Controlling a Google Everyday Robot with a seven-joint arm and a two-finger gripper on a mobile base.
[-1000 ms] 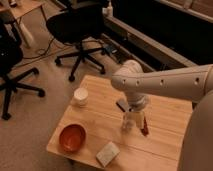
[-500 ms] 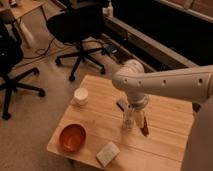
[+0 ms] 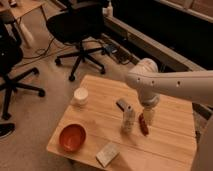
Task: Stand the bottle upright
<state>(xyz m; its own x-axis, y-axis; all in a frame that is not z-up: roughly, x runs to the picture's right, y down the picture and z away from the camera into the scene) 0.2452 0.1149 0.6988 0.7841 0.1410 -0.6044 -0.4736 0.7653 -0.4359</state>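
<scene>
The bottle (image 3: 128, 120) stands upright near the middle of the wooden table (image 3: 165, 145). The gripper (image 3: 148, 116) hangs just at its 3 o'clock, over the dark red object (image 3: 144, 125) (lying flat). A red bowl (image 3: 72, 138) sits at the bottle's 8 o'clock, a white cup (image 3: 80, 96) at 10.

The wooden desk (image 3: 170, 140) carries a bottle (image 3: 128, 120) standing upright near its middle. Left of the bottle sits a white cup (image 3: 80, 96); a red bowl (image 3: 72, 137) and pale block (image 3: 108, 153) lie nearer the front edge. A dark red object (image 3: 144, 125) lies just right of the bottle, under the pincer (image 3: 147, 116).
</scene>
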